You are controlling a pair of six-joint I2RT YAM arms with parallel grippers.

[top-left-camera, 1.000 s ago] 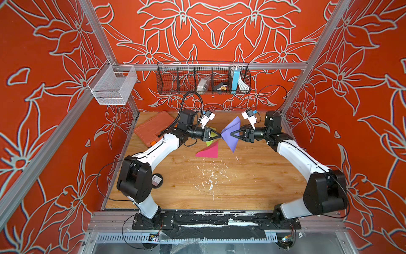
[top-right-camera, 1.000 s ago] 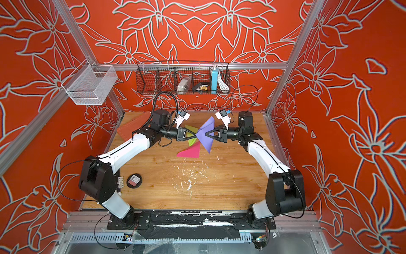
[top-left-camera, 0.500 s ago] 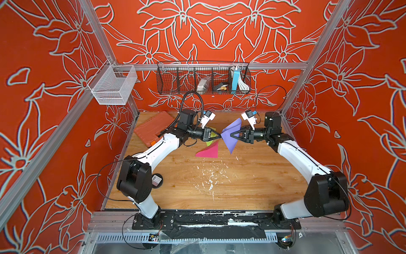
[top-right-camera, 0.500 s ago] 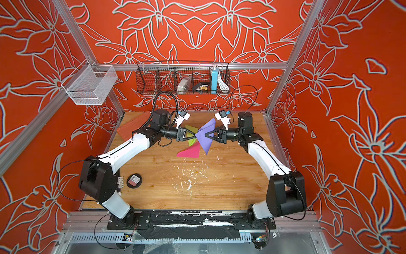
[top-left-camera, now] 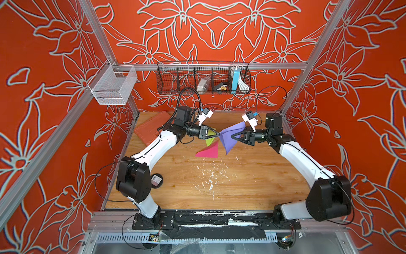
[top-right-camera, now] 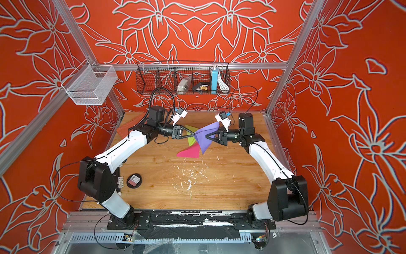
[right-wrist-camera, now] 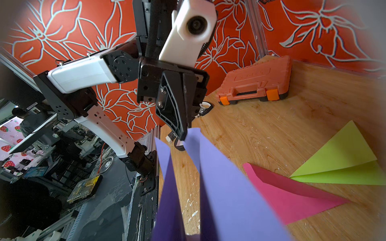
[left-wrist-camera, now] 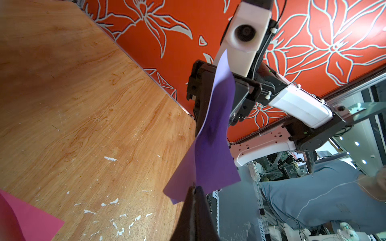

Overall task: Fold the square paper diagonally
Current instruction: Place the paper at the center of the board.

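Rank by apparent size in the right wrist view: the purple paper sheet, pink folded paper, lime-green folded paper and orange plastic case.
1. purple paper sheet, though nearness to the camera inflates it.
2-3. pink folded paper and lime-green folded paper: too alike to rank.
4. orange plastic case.

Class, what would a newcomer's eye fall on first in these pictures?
A purple paper hangs in mid-air, pinched between the left gripper and right gripper over the wooden table. Below it lie a folded pink paper and a folded green paper, inside red floral walls.
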